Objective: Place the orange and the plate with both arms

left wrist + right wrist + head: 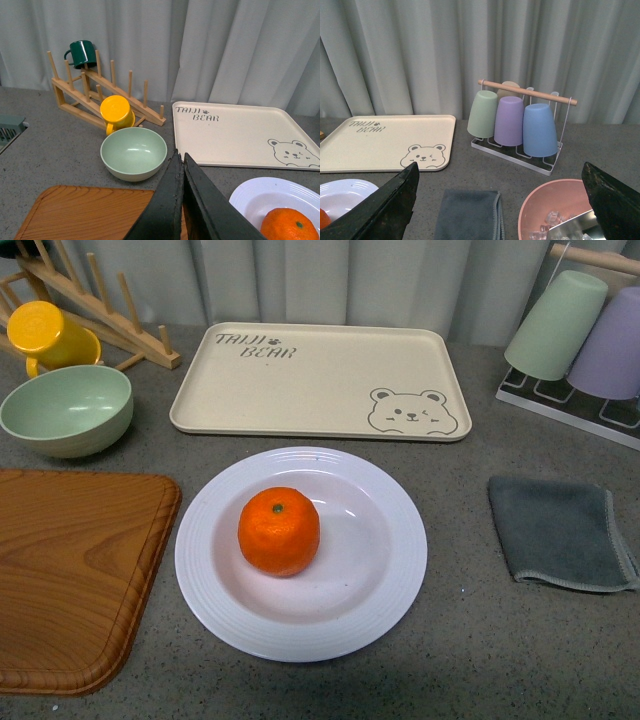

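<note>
The orange [279,531] sits in the shallow centre of the white plate [390,585], which lies on the grey counter at the middle front. Neither arm shows in the front view. In the left wrist view my left gripper [180,159] is shut with nothing between its black fingers, raised above the wooden board's right edge, with the plate [260,196] and the orange [289,225] to one side. My right gripper [500,172] stands wide open and empty above the grey cloth [469,215]; the plate's rim [345,190] shows past one finger.
A beige bear tray [320,380] lies behind the plate. A wooden board [70,570] is at the left, a pale green bowl [68,408], yellow cup [45,335] and wooden rack behind it. A grey cloth [560,532], a cup rack [575,340] and a pink bowl [555,210] stand right.
</note>
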